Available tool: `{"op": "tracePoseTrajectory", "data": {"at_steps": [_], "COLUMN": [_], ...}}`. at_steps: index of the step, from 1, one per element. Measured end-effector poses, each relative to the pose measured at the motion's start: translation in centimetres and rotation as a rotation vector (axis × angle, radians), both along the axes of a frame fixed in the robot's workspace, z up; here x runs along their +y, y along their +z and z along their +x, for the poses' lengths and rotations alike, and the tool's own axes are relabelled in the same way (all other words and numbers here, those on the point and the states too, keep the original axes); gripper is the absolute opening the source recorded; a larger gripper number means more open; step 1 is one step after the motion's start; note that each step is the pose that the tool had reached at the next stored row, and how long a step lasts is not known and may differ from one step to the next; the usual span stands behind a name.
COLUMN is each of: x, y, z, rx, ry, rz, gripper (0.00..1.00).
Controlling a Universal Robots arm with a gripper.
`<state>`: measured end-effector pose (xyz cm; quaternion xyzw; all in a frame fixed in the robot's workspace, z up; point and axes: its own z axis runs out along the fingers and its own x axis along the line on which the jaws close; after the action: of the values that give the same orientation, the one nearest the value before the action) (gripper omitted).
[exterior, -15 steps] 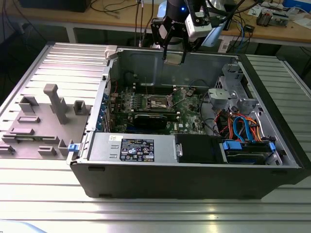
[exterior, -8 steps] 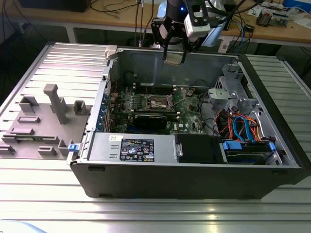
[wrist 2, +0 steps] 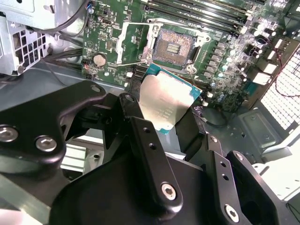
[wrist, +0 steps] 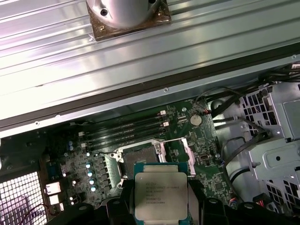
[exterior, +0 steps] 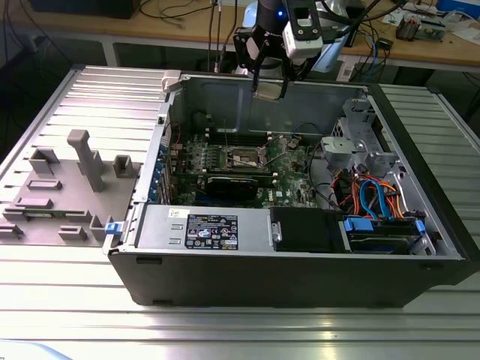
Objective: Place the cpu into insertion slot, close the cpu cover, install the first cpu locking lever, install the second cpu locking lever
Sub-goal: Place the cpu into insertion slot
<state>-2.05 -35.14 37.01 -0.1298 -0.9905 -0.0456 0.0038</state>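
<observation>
We are looking at the gripper (wrist 2: 161, 111) pinching the cpu (wrist 2: 166, 104) by two opposite edges, its black fingers (wrist 2: 134, 110) pressing in from either side with the chip's silver-grey top facing the camera in the second wrist view. In the exterior view the arm is hanging over the far wall of the open computer case (exterior: 300, 274), and the chip is sitting up at the height of that wall's rim, well apart from the green motherboard (exterior: 289, 161) lying on the case floor. The insertion slot (wrist 2: 174, 48) is lying bare, its dark square of contacts showing inside the silver rim, and nothing is resting in it. The cpu cover (wrist 2: 134, 43) is standing swung open just beside the slot, hinged along one side, with green board showing through its window. In the first wrist view we are seeing the chip hanging level, with the slot showing just past its far edge, between it and the long black memory slots (wrist: 126, 130). A long black graphics card (exterior: 236, 185) is lying on the board's near side, and the case is resting on a ribbed metal table (exterior: 75, 300).
</observation>
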Motion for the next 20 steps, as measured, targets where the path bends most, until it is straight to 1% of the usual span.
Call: {"op": "tracePoseTrajectory", "data": {"at_steps": [20], "x": [0.0], "y": [0.0], "z": [0.0], "rx": [0.0], "ry": [-0.017], "rz": [0.0], "gripper": [0.54]}}
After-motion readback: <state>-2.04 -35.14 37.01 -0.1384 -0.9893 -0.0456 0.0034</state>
